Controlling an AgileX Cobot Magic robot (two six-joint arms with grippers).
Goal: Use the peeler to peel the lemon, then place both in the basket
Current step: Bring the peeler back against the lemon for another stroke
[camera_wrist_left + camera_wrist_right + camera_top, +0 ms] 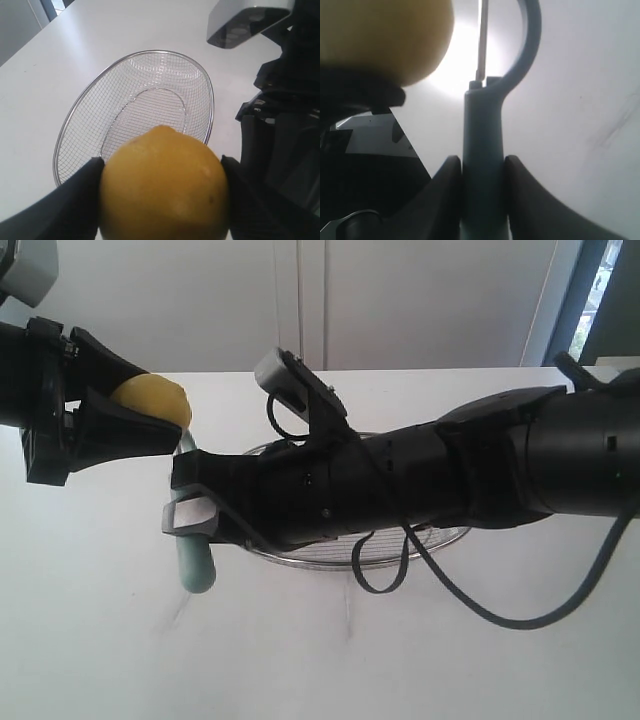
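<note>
My left gripper (165, 405) is shut on the yellow lemon (155, 398), held above the table at the left; close up, the lemon (165, 185) fills the space between the two black fingers. My right gripper (190, 502) reaches across from the right and is shut on the teal handle of the peeler (194, 562). The peeler (482, 165) stands upright between the fingers, its looped head and metal blade just beside the lemon (385, 37). The wire mesh basket (135, 107) lies on the table beyond the lemon; the basket (440, 537) is largely hidden behind the right arm.
The white table (100, 640) spreads all round. The right arm with its wrist camera (285, 375) and a looping black cable (480, 605) crosses over the basket. A white wall stands behind.
</note>
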